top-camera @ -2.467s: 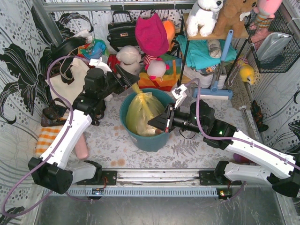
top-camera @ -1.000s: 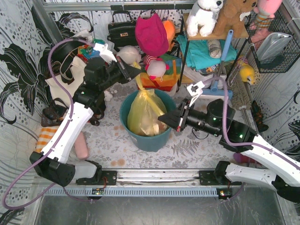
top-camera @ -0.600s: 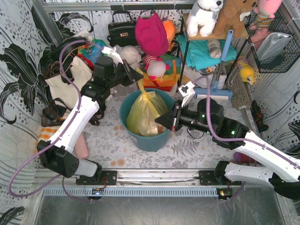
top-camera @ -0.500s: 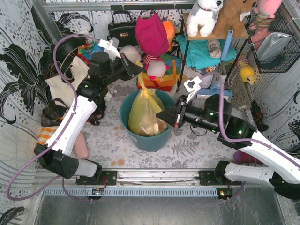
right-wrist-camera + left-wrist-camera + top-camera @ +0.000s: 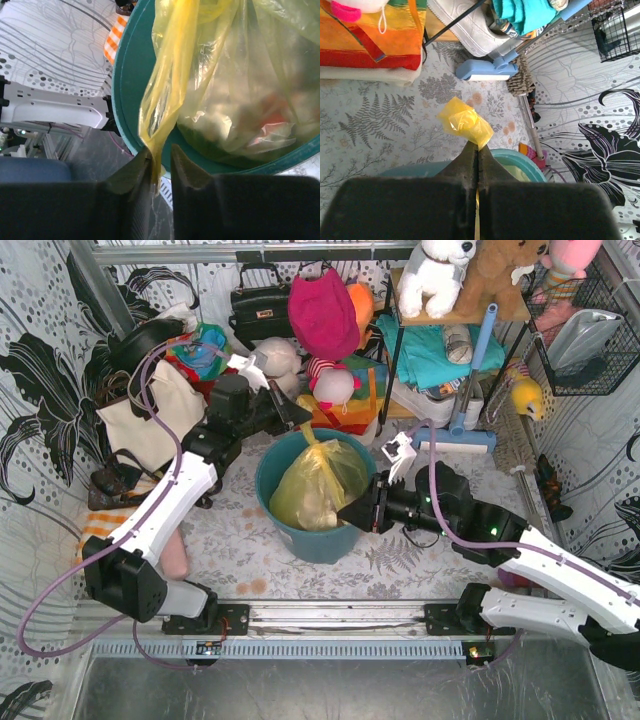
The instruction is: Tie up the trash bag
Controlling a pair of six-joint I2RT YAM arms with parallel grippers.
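The trash bag sits inside the teal bin, which stands in the middle of the worktop, between the two arms. The bag is yellow and thin, and pale crumpled contents show through its wall.

The left tool is at the far rim of the bin. In the left wrist view its two fingers are pressed fully together, with no gap between them. They pinch a twisted strip of the bag's top, and a short yellow end of the plastic sticks out past the tips.

The right tool is at the right side of the bin, just beside the rim. In the right wrist view its fingers are almost closed, with only a narrow slit left. A second strip of the bag runs down, stretched, into this slit but is not gripped there.

A cream tote bag lies at the far left.
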